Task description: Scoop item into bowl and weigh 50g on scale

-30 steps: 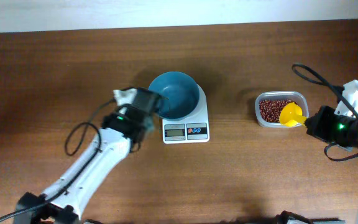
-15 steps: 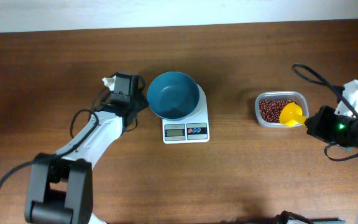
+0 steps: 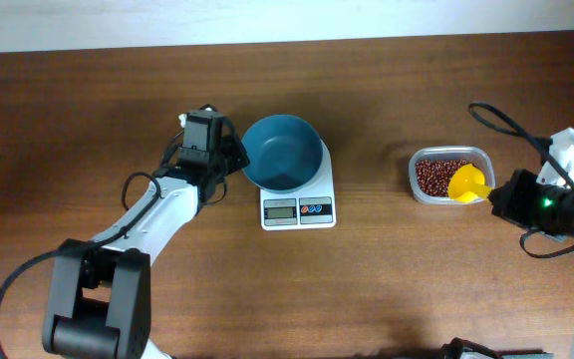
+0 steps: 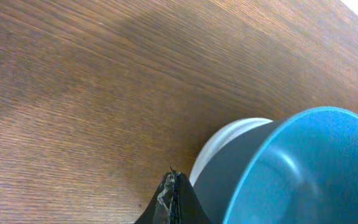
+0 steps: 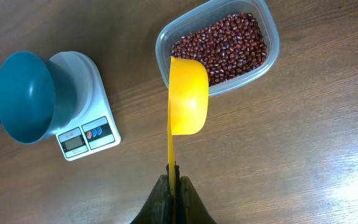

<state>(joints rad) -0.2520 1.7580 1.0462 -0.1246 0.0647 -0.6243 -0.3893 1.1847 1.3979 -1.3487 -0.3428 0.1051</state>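
Observation:
The teal bowl (image 3: 281,152) stands on the white scale (image 3: 299,209) at mid table and looks empty. My left gripper (image 3: 231,160) is shut and empty, its tips close beside the bowl's left wall. In the left wrist view the shut gripper (image 4: 174,196) sits next to the bowl (image 4: 303,168) and the scale (image 4: 229,137). My right gripper (image 3: 496,196) is shut on the handle of the yellow scoop (image 3: 466,183), held over the near corner of the clear container with red-brown beans (image 3: 438,172). In the right wrist view the gripper (image 5: 174,180) holds the scoop (image 5: 188,93) beside the beans (image 5: 229,43).
The clear container's rim (image 5: 272,56) lies to the right of the scale (image 5: 86,134) and bowl (image 5: 23,96) on the brown wooden table. A black cable (image 3: 496,118) loops above my right arm. The table's far edge meets a white wall.
My left gripper pulled back from the bowl's left rim to the upper left, then edged back towards the bowl. The right arm and scoop have not moved.

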